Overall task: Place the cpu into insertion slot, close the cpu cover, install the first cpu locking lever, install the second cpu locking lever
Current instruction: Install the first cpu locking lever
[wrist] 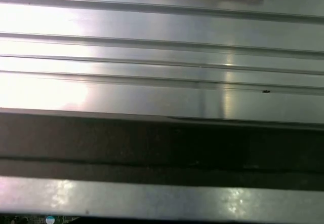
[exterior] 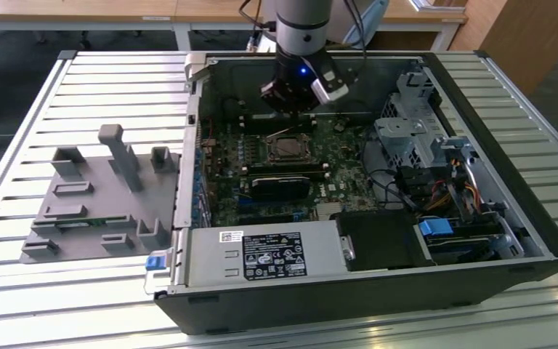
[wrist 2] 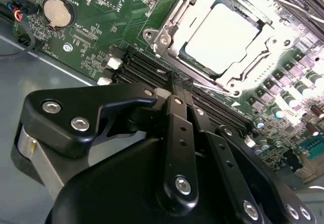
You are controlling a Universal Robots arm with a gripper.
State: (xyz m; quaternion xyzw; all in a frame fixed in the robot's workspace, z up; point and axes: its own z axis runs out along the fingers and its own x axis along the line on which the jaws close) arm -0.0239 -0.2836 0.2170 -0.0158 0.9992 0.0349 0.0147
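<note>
The cpu (wrist 2: 221,35) lies pale and flat in the insertion slot (exterior: 287,148) on the green board. The silvery cpu cover (wrist 2: 167,34) lies down as a frame around it. Thin wire levers (wrist 2: 283,1) run along the socket's far side. My gripper (wrist 2: 178,81) hovers just off the socket's near edge, over the memory slots, and its black fingers (wrist 2: 174,117) are pressed together at the tips with nothing between them. In the exterior view the gripper (exterior: 290,107) hangs inside the open computer case, just behind the socket.
The case walls (exterior: 194,145) enclose the board. A power supply (exterior: 259,256) sits at the front, a drive cage (exterior: 410,138) and cables at the exterior view's right. A grey fixture (exterior: 95,196) lies on the slatted table (wrist: 162,57). A coin battery (wrist 2: 57,11) is nearby.
</note>
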